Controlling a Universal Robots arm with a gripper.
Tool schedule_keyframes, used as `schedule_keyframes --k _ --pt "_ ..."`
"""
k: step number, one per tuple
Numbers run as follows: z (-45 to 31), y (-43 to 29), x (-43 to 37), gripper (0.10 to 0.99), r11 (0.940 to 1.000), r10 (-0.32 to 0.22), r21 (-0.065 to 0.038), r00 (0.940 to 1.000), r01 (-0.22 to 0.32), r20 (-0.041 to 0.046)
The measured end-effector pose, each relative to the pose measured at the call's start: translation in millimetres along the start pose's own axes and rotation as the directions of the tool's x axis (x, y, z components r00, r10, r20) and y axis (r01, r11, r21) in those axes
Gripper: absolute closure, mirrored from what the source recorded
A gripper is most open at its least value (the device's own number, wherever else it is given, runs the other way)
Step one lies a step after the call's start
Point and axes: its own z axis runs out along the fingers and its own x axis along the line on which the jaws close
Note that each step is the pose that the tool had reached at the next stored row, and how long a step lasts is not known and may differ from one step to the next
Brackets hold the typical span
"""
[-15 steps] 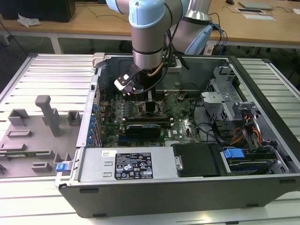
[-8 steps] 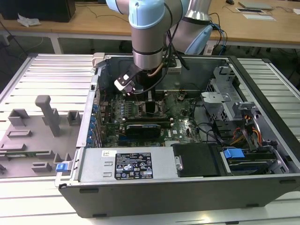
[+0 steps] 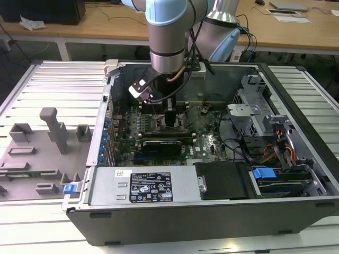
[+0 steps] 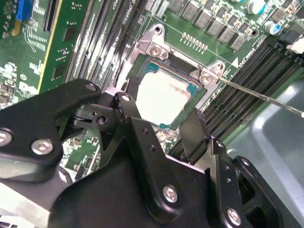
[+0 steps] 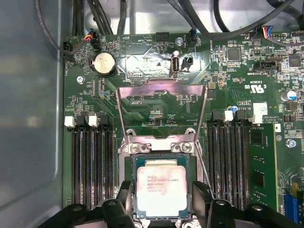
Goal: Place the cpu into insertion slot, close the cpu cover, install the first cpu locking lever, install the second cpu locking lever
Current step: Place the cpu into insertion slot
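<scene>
In the first wrist view the cpu lies flat and square within the dark frame of the insertion slot on the green board. My gripper straddles it, open, one black finger standing clear of each of two opposite chip edges. The second wrist view shows the same pose: the gripper is around the pale chip. The cpu cover stands swung open beyond the slot, its cut-out centre showing the board. A thin locking lever sticks out sideways, unlatched. In the exterior view the gripper reaches down into the open computer case.
Black memory slots flank the socket on both sides. A coin battery and cables lie beyond the cover. In the exterior view, drive bays and a power supply crowd the case. A grey fixture stands on its left.
</scene>
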Motion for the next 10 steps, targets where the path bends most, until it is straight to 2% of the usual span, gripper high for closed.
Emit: schedule_keyframes --k 2,6,7,8,9,10 --pt "-0.1 0.0 0.0 0.482 1.0000 0.000 0.000 1.0000 0.000 0.0001" --pt "-0.3 0.0 0.0 0.733 1.0000 0.000 0.000 1.0000 0.000 0.0001" --pt "-0.3 0.0 0.0 0.733 1.0000 0.000 0.000 1.0000 0.000 0.0000" --pt "-0.4 0.0 0.0 0.792 1.0000 0.000 0.000 1.0000 0.000 0.0001" --pt "-0.4 0.0 0.0 0.855 1.0000 0.000 0.000 1.0000 0.000 0.0000" --pt "-0.5 0.0 0.0 0.973 1.0000 0.000 0.000 1.0000 0.000 0.0000"
